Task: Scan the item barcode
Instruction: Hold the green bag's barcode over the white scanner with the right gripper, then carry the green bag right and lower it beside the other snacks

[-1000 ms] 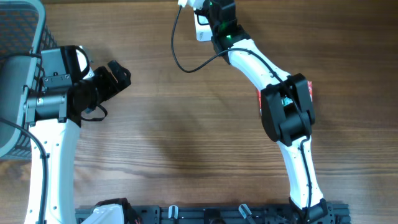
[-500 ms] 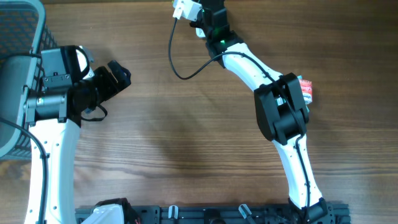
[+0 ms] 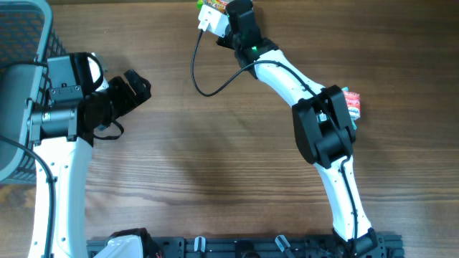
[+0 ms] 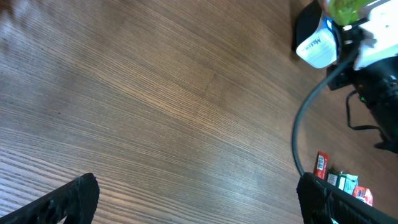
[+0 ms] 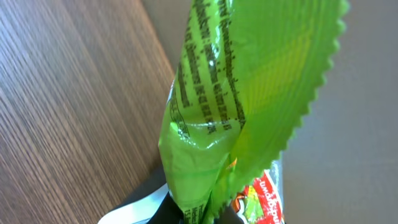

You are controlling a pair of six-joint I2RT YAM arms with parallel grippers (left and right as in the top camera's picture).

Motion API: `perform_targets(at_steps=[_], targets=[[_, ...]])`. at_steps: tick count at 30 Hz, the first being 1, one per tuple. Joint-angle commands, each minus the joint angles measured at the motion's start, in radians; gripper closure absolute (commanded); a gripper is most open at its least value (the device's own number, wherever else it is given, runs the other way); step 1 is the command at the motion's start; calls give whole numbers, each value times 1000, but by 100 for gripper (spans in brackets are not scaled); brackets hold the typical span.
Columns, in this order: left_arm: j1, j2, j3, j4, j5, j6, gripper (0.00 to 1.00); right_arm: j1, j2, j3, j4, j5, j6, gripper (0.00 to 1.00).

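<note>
My right gripper reaches to the table's far edge and is shut on a green snack packet, which stands up from the jaws with its serrated edge on top. The packet shows as a small green patch in the overhead view. A white barcode scanner lies right beside and under the packet; the scanner also shows in the left wrist view. My left gripper hangs open over bare wood at the left, far from both.
A grey mesh basket stands at the left edge behind my left arm. Red and green packets lie beside my right arm's elbow. My right arm's cable loops across the wood below the scanner.
My right gripper has swung slightly left, nearer and lower with the green packet. My right arm's cable loop now sits further left. The left arm has not moved.
</note>
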State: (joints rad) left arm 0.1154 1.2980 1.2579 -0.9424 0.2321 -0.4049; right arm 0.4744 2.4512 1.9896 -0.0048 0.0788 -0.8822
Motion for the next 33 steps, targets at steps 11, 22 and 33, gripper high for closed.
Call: perform_targets(at_steps=[11,22,33], targets=[[6,-2,11,3,-6,9,0,-8,-534,14,-683,-62,361,96],[6,-2,11,3,-6,9,0,-77,-544,-216,-1321,-23,608,0],[6,-2,11,3,-6,9,0,-92,-544,-246,-1069,-2,647,0]])
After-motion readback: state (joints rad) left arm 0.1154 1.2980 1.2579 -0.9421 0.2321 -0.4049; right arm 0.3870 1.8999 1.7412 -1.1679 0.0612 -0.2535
